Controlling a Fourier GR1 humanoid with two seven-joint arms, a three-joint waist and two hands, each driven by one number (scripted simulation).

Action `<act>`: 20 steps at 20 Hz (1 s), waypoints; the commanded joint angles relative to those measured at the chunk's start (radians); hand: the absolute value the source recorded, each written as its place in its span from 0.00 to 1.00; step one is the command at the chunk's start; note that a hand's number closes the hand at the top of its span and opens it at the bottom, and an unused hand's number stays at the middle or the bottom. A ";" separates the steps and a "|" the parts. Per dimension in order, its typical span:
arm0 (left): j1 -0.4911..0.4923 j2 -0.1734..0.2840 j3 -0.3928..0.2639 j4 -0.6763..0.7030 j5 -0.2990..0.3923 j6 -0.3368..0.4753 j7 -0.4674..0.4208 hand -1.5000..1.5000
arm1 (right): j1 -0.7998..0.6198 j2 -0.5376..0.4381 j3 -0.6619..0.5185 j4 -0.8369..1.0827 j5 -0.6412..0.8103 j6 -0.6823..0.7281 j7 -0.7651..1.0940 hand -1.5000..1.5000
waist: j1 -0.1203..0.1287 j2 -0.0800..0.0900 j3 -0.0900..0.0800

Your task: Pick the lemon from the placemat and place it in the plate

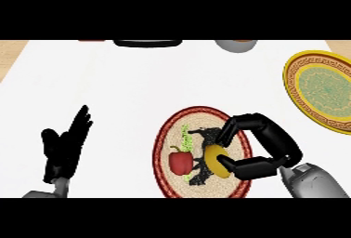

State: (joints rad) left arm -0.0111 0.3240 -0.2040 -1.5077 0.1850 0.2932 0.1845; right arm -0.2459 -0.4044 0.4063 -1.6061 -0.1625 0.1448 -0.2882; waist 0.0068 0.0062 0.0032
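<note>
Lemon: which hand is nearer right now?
Right. The right hand has its fingers curled round the lemon on the placemat; the left hand rests open, far off at the view's left.

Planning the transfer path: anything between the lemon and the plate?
Nothing visible. The right hand has its fingers curled round the lemon over the placemat; the white counter between it and the plate, up right, shows bare.
</note>
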 commanded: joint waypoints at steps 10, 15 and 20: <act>-0.009 -0.037 -0.025 0.044 -0.070 0.042 -0.007 0.50 | -0.099 -0.199 0.057 0.202 0.334 0.179 -0.400 0.00 | 0.000 -0.007 -0.003; -0.062 -0.048 -0.019 0.048 -0.080 0.047 0.046 0.50 | -0.168 -0.173 0.121 0.179 0.490 0.140 -0.270 0.00 | -0.004 -0.006 -0.003; -0.056 0.003 0.010 0.000 -0.066 0.007 0.077 0.50 | -0.294 -0.213 0.145 0.115 0.506 0.335 -0.062 0.00 | 0.006 -0.009 -0.004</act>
State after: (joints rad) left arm -0.0460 0.2981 -0.2026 -1.4697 0.1247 0.3111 0.2129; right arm -0.4570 -0.5919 0.5231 -1.4790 0.2972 0.3806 -0.4570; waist 0.0064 -0.0018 -0.0008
